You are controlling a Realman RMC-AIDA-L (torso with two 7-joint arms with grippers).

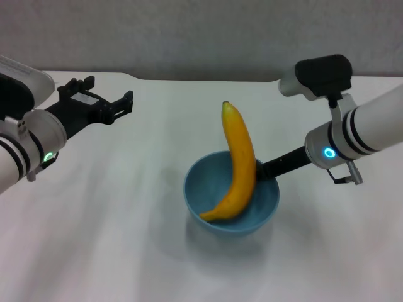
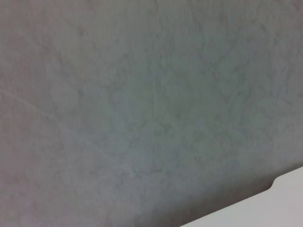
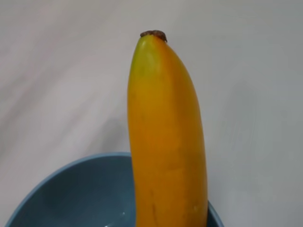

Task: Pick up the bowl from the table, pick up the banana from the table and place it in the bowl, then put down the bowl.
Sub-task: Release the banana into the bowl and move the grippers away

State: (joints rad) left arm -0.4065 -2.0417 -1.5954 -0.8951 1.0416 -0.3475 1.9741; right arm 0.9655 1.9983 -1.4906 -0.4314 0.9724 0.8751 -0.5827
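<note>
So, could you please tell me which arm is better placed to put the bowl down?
Right: its end effector reaches the bowl rim beside the banana. The left end effector hangs away over the table.

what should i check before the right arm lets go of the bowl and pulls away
1. Banana in the bowl: ok, lower end inside, upper end leaning out over the far rim.
2. Bowl down on the table: cannot tell, though it looks seated.
3. Right gripper at the bowl's right rim: ok, but its fingers are hidden behind the banana.
4. Left gripper clear of the bowl: ok, open, well off to the left.
5. Banana stable once released: cannot tell; it overhangs the rim, so withdraw slowly.
</note>
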